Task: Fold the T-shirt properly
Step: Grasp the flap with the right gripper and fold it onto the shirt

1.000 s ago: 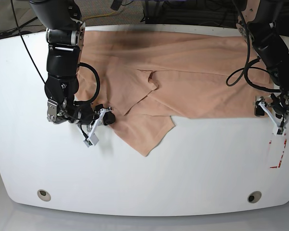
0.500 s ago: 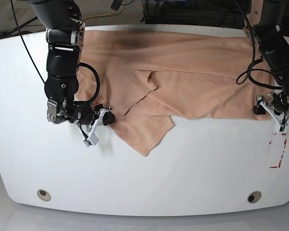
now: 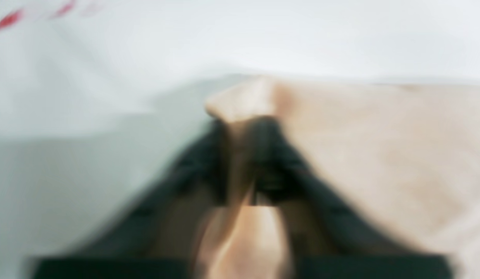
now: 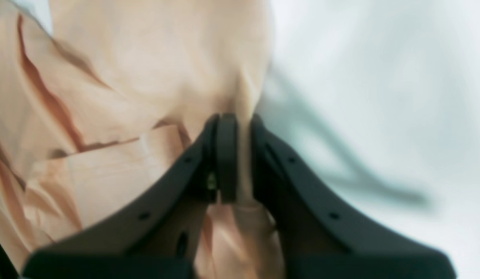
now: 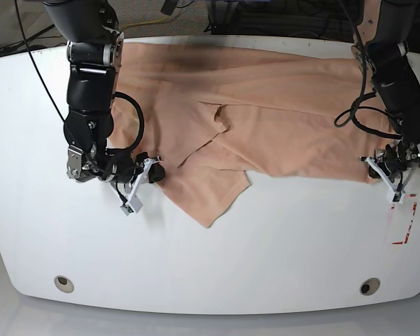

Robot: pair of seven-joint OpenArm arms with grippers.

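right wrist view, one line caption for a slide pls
Right gripper shut on a pinched fold at the T-shirt edge, white table beside it.

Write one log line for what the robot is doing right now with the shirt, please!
step: grasp for fold | left gripper: closing on T-shirt edge | right gripper: shut on T-shirt edge | table: shirt rumpled, with folds

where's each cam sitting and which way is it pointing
base: high over the table, looking down at the shirt; both arms show.
left wrist: behind the left gripper, looking along its fingers, closing on a shirt edge; blurred.
right wrist: behind the right gripper, its fingers pinching a shirt fold.
shared: all show shirt and table; base also shows both grippers.
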